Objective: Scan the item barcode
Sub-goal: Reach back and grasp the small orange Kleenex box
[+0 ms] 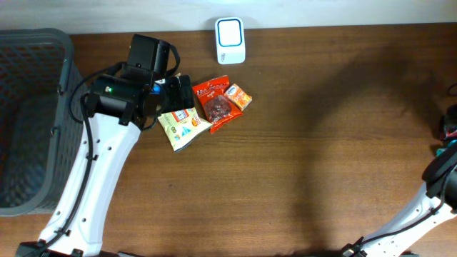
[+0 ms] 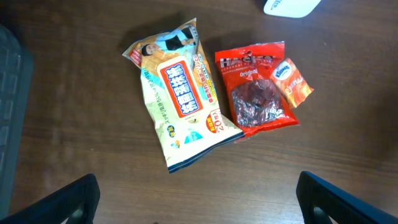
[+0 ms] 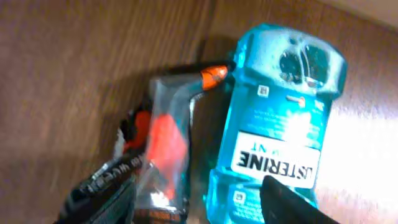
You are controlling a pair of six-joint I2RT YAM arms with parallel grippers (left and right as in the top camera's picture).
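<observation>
**Asker:** What is the biggest thing around you?

**Me:** The wooden table point(image 1: 321, 143). Next is the grey basket point(image 1: 28, 121) at its end, beside my left arm.

**Asker:** And the goods to scan?

**Me:** 3 lie in a cluster below my left gripper point(image 2: 198, 208). The largest is the cream wipes pack point(image 2: 180, 99). The red snack bag point(image 2: 258, 93) touches its lower corner, and the small orange packet point(image 2: 292, 81) overlaps the red bag's edge. The white scanner point(image 1: 230, 39) sits near them at the table's far edge, apart from all 3.

**Asker:** Your left jaws?

**Me:** Spread wide and holding nothing, above the cluster.

**Asker:** And the right?

**Me:** My right gripper point(image 3: 193, 205) is at the table's other end, its fingers point(image 3: 289, 199) well apart. Under them lie a blue mouthwash bottle point(image 3: 280, 118) and a clear packet point(image 3: 168, 143) with something orange inside, side by side. I cannot tell whether a finger touches either one.
</observation>
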